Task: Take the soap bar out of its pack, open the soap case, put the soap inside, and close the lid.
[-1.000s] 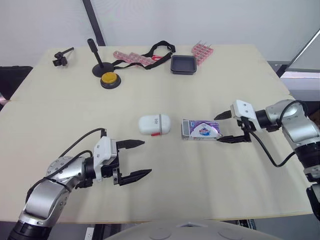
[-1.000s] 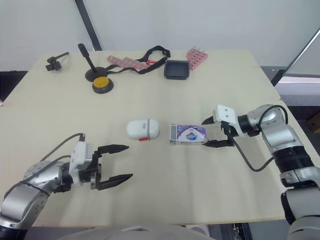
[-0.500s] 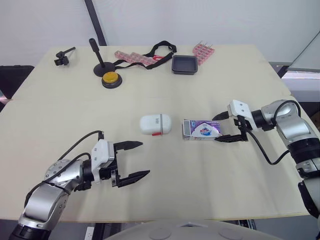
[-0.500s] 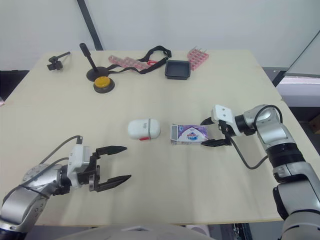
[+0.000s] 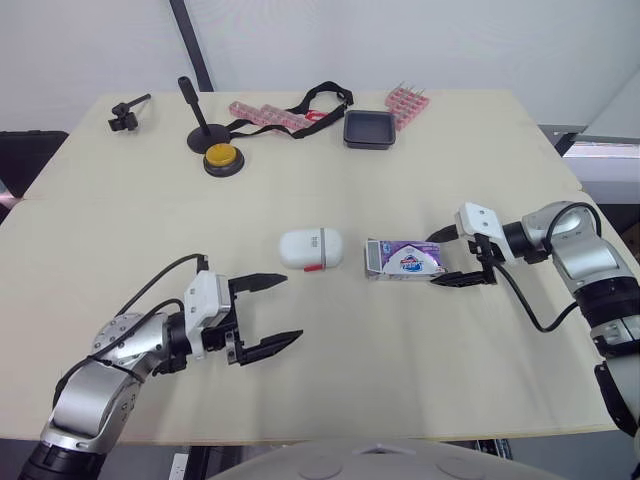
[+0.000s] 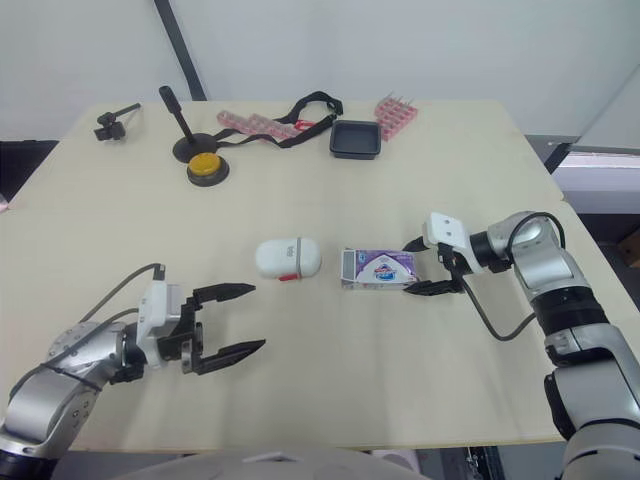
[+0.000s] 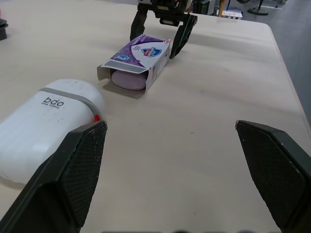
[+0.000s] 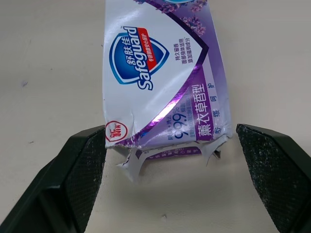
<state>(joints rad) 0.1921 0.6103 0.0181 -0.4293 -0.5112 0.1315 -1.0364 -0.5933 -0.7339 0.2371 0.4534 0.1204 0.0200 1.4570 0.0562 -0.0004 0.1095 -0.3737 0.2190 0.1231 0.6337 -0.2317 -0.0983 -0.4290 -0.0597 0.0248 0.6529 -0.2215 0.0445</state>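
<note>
The soap pack (image 5: pixel 404 259) lies flat on the counter (image 5: pixel 400 380) with its torn end between the widely spread fingers of the right claw (image 5: pixel 432 260). Neither finger touches it, and the lilac soap bar (image 7: pixel 129 80) sits inside the open end that faces away from that claw. The right arm reaches in low from the counter's edge, elbow bent. The white soap case (image 5: pixel 310 249), lid shut, lies just beyond the pack's open end and ahead of the left claw (image 5: pixel 293 310), which is held low, fingers wide apart and empty.
</note>
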